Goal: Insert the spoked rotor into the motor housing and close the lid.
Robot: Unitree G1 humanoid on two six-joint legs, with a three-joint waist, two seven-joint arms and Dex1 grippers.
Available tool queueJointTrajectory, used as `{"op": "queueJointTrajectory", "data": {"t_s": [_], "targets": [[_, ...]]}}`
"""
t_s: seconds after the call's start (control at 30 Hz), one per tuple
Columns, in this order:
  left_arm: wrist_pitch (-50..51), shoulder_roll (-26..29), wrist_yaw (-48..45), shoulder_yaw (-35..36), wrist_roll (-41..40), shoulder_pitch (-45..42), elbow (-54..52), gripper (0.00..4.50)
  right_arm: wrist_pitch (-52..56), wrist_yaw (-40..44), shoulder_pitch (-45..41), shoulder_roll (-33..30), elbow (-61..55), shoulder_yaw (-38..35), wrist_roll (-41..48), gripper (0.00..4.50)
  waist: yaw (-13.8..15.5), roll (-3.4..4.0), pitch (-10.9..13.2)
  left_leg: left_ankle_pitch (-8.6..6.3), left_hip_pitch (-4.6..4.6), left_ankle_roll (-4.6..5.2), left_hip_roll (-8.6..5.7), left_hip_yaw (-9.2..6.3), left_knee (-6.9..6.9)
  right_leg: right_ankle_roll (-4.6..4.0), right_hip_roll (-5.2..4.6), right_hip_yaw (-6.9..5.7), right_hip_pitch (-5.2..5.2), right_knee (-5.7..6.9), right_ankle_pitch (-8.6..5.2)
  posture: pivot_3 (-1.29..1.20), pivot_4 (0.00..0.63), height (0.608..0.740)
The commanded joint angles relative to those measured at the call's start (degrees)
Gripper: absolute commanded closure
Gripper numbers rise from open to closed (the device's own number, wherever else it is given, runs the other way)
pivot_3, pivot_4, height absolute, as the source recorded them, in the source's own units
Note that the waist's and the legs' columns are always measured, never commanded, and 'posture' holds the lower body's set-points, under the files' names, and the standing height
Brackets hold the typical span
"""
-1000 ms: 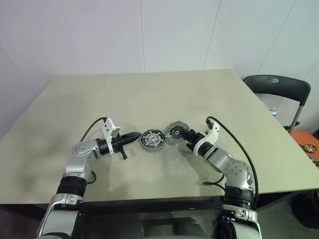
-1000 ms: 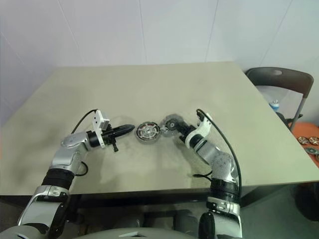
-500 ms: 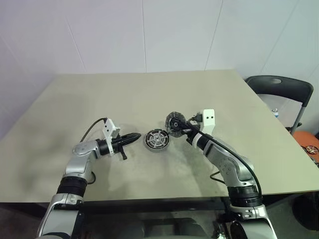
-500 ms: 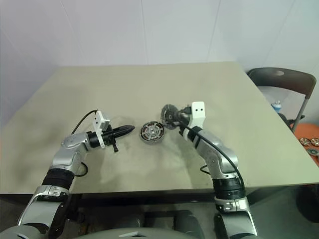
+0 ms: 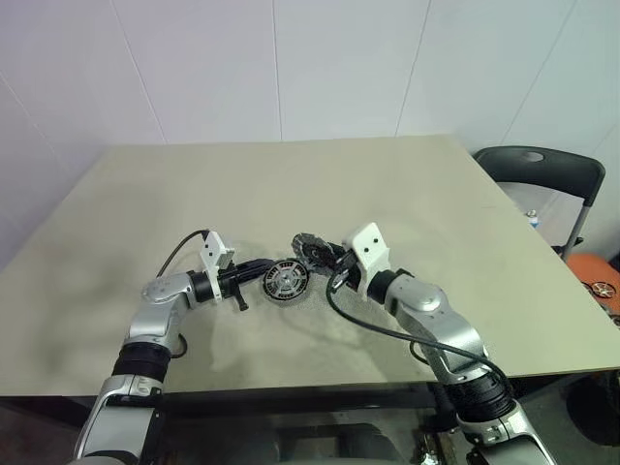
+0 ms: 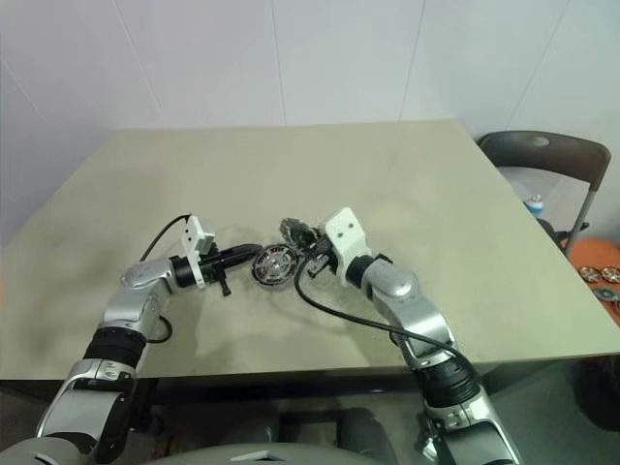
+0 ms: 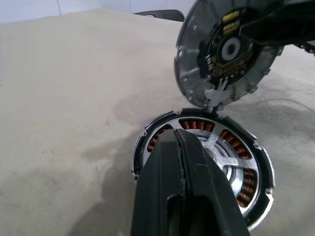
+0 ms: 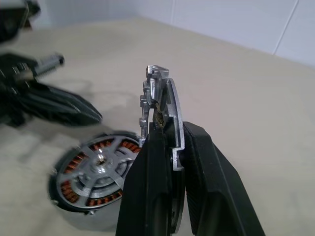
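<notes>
1. Copper-brown windings ring the silver hub of the motor housing, which lies flat on the beige tabletop near the middle of its near half.
2. Silver spokes of the spoked rotor appear to sit over the windings inside the housing, as the left wrist view shows.
3. Left gripper lies level just left of the housing, its black fingers pressed together with nothing between them; the tips are at the housing's left rim, though contact cannot be confirmed.
4. Right gripper is clamped on the edge of the lid, a flat grey metal disc held on edge in the air.
5. That lid hangs just right of and slightly beyond the housing, above its far-right rim; in the left wrist view its lower edge comes down very close to the rim, and whether they touch is unclear.
6. Its inner face, with a dark centre and yellow marks, turns toward the left gripper.
7. At the far right, off the tabletop, stands a dark chair.
</notes>
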Motion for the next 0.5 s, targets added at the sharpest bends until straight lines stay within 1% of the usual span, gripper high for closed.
{"op": "queueJointTrajectory", "data": {"t_s": [0.03, 0.13, 0.3, 0.4, 0.5], "targets": [[-0.76, 0.24, 0.04, 0.47, -0.09, -1.63, -0.61, 4.5, -1.94, -1.22, -1.33, 0.59, 0.63, 0.65, -3.6, 4.43, 0.12, 0.0, 0.0, 0.0, 0.0, 0.0, 0.0, 0.0, 0.0, 0.0, 0.0, 0.0, 0.0, 0.0, 0.0, 0.0, 0.0, 0.74], [-0.74, 0.12, 0.06, 0.38, -0.06, -1.74, -0.55, 4.5, 1.22, -3.03, -1.46, 1.62, 3.28, -1.5, -3.77, 4.43, 0.16, -0.02, 0.0, 0.0, 0.01, 0.0, -0.01, 0.0, 0.0, -0.01, 0.0, 0.0, 0.01, 0.0, 0.0, 0.0, 0.0, 0.74], [-0.5, 0.01, 0.05, 0.29, -0.04, -1.73, -0.67, 4.5, -1.68, -6.29, -3.4, -0.49, 6.07, -0.74, -10.79, 4.43, 0.44, -0.02, -0.01, 0.0, 0.04, -0.01, -0.05, 0.0, 0.05, -0.01, 0.0, -0.02, 0.07, 0.02, 0.0, 0.0, 0.0, 0.74], [-0.47, 0.01, 0.1, 0.3, -0.01, -1.78, -0.62, 4.5, -4.47, -5.17, -3.61, -1.07, 5.54, 1.01, -13.06, 4.43, 0.6, -0.03, -0.01, 0.01, 0.01, -0.01, -0.08, -0.02, 0.08, -0.01, -0.01, -0.05, 0.08, 0.01, 0.0, 0.0, 0.0, 0.74], [-0.5, 0.04, 0.17, 0.35, 0.04, -1.79, -0.49, 4.5, -5.29, -3.17, -3.15, 0.36, 3.99, 0.6, -11.25, 4.43, 0.32, -0.03, -0.01, 0.01, -0.01, -0.01, -0.09, -0.02, 0.06, 0.0, -0.02, -0.04, 0.05, -0.01, 0.0, 0.0, 0.0, 0.74]]}}
